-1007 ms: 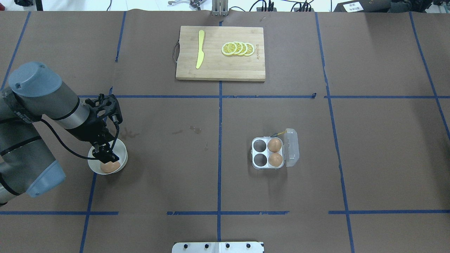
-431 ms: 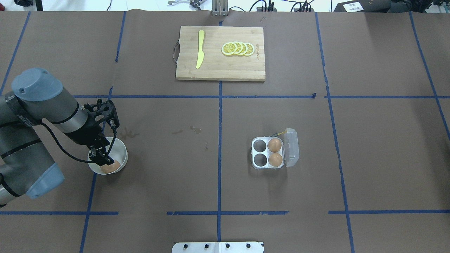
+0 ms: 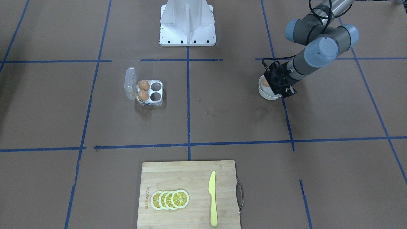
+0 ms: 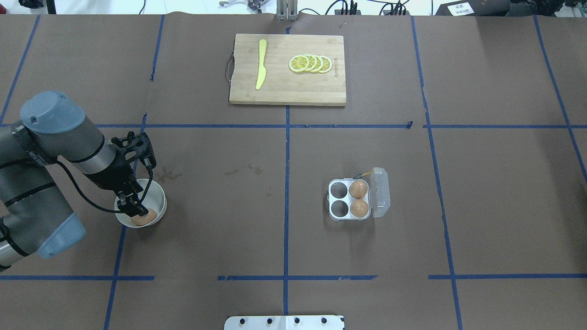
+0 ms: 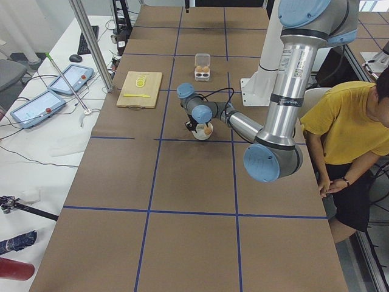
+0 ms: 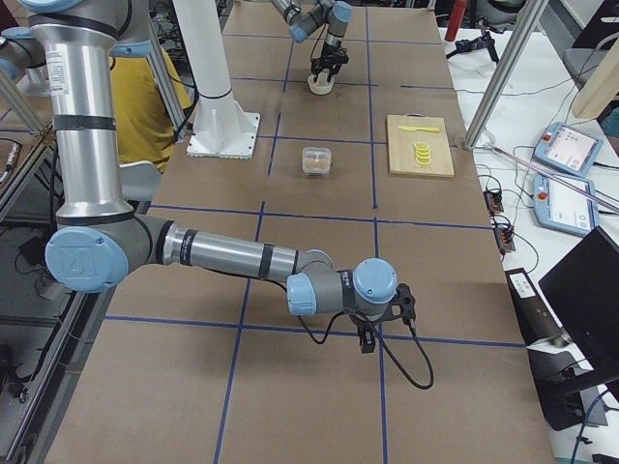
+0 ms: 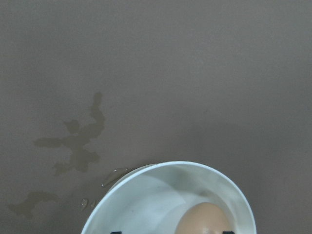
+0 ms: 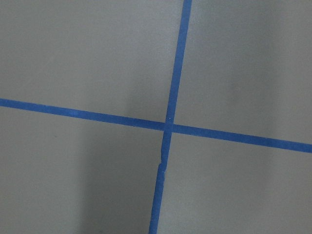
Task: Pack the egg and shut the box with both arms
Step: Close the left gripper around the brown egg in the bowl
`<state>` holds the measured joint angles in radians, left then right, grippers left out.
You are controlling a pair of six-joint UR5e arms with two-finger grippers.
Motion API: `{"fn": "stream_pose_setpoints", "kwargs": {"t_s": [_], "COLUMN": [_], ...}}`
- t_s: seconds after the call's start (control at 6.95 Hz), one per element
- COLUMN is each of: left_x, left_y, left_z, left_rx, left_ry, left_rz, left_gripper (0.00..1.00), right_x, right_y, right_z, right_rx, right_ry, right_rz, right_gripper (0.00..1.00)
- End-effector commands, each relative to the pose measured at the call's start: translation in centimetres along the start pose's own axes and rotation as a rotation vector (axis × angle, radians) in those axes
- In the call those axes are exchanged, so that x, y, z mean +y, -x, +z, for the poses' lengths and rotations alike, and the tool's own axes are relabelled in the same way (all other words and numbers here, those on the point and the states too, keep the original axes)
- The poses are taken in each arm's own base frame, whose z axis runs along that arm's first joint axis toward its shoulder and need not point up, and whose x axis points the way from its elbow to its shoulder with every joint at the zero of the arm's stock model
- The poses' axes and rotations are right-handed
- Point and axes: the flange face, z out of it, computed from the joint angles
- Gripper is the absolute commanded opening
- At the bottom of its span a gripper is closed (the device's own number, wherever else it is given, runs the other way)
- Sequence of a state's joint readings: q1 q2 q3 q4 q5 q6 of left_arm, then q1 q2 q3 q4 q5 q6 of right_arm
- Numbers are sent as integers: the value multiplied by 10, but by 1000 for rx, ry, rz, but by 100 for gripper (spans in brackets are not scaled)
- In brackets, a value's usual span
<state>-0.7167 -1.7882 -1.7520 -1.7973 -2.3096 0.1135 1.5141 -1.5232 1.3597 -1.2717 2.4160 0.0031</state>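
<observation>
One orange-brown egg lies in a round white bowl at the table's left. My left gripper reaches down into the bowl, right over that egg. In the left wrist view its black fingertips stand wide apart at the bottom edge, with the egg between them, nearer the right one, so it is open. The clear box stands right of centre with its lid swung open to the right. Two eggs fill its right cells; its left cells are empty. My right gripper shows only in the exterior right view, low over bare table; I cannot tell its state.
A wooden cutting board at the far middle carries a yellow knife and lemon slices. The white pedestal stands at the robot's side. A person in yellow sits beside the table. Damp stains mark the paper by the bowl.
My left gripper has sunk a little deeper into the bowl, toward the robot's side, closer to the egg. The box and its eggs have not moved.
</observation>
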Motion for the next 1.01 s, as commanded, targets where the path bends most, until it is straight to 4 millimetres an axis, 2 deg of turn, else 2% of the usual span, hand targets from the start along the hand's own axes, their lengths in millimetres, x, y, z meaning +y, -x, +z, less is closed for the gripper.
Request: {"fn": "stream_pose_setpoints", "kwargs": {"t_s": [0.0,0.86], "left_x": [-1,0], "left_y": [0,-1], "left_z": [1,0], "left_rx": [1,9], "left_ry": [1,1], "left_rz": [-2,-4], "left_gripper": [73,73], "right_x": [1,2], "right_y": [-1,0], "right_z": [1,7], "right_rx": [0,-1], "right_ry": [1,13], "right_rz": [2,1], "right_gripper": [100,100]}}
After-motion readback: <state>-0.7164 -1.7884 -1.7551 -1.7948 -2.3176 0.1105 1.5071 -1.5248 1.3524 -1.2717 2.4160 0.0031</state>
